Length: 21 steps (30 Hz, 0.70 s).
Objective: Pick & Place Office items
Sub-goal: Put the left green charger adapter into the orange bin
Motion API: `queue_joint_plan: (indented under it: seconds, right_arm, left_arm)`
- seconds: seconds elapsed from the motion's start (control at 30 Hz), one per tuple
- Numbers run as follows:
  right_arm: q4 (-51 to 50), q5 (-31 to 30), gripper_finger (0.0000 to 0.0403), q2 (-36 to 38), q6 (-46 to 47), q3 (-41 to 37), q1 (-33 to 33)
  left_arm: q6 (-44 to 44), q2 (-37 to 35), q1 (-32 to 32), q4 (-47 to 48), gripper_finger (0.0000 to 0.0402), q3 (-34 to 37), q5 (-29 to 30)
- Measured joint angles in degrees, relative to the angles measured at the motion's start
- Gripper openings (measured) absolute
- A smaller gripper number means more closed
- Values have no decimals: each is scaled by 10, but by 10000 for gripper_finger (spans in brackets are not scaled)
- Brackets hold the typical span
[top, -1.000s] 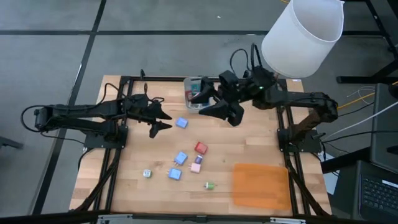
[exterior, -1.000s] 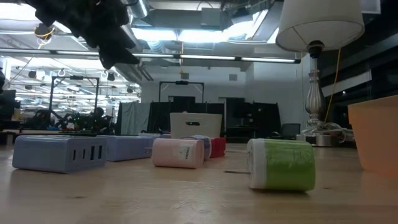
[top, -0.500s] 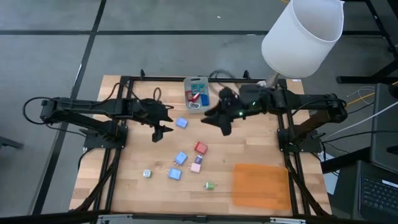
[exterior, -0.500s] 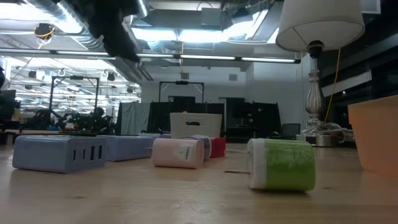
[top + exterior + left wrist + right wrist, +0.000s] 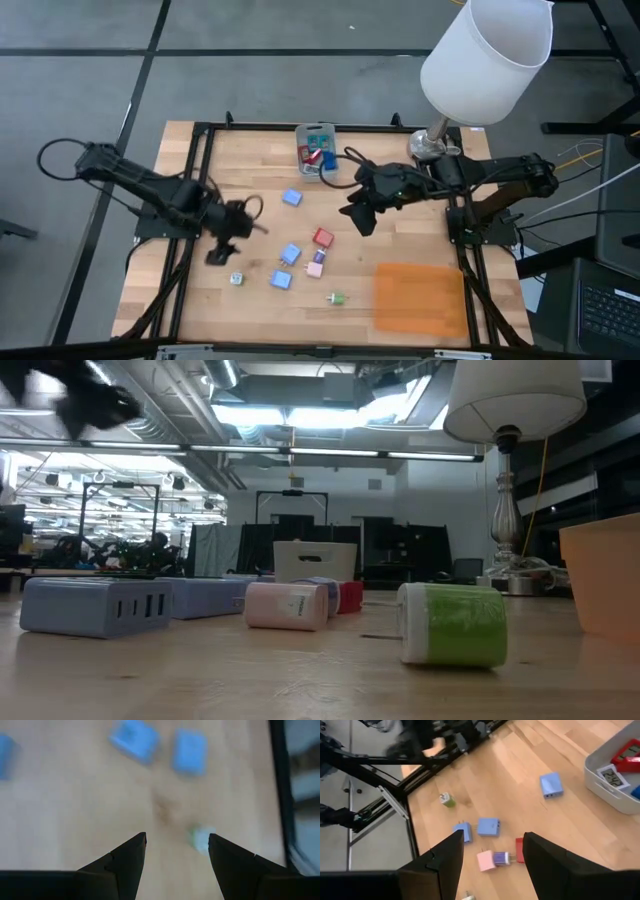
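Wooden table (image 5: 420,230), small blocky office items (image 5: 291,253).

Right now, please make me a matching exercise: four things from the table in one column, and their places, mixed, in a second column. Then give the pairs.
Things:
1. orange mat
2. grey bin
3. green piece
4. red piece

Places:
A. far edge of the table, middle
B. near right corner
C. just left of the mat
D. middle of the table, below the right tool

Pairs: 1-B, 2-A, 3-C, 4-D
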<state>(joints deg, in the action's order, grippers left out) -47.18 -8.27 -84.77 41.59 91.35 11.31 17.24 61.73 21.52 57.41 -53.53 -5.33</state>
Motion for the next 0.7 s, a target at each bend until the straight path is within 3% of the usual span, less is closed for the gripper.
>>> queue_joint_plan:
  seconds: [0.13, 0.27, 0.7]
  right_arm:
    - [-2, -13, 201, 0, -1, 0, 0]
    - [4, -28, 201, 0, 15, 0, 0]
    - [2, -60, 200, 0, 37, 0, 21]
  left_arm:
    - [78, 2, 91, -2, 212, -5, 10]
    - [141, 31, 151, -21, 212, 12, 58]
    - [283, 146, 253, -198, 212, 67, 134]
